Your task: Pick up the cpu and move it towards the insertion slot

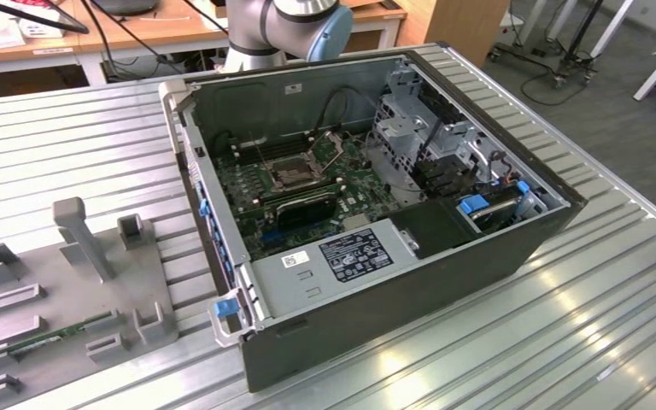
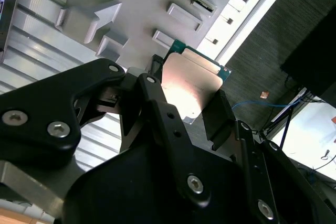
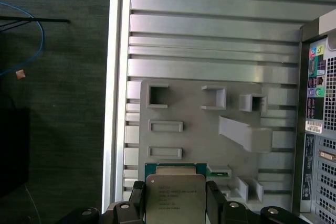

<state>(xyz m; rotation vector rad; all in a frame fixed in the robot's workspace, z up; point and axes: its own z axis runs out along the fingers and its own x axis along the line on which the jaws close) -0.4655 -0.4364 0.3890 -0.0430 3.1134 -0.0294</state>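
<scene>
Ribbed metal bench (image 1: 78,137) fills most of my exterior view, with desks and dark floor beyond it. On it lies an open computer case (image 1: 419,282), side panel off. Inside the case I see the green circuit board (image 1: 351,184), and on that board the insertion slot (image 1: 290,173), a square metal frame with a dark centre; a grey power supply box (image 1: 345,260) sits at the near end of the case. To the exterior view's left, well apart from the slot, a grey plastic tray (image 1: 66,282) rests on the bench with upright posts and rectangular recesses; a thin green memory stick (image 1: 49,340) lies in one of them.

A grey and blue joint of the arm (image 1: 283,30) stands at the far edge of the bench. In the first wrist view, the end effector (image 3: 176,203) is clamped on the cpu (image 3: 175,195), its black fingers (image 3: 137,200) pressing two opposite edges, the silvery top facing the camera. The cpu hangs over the tray, near the bench's edge.
</scene>
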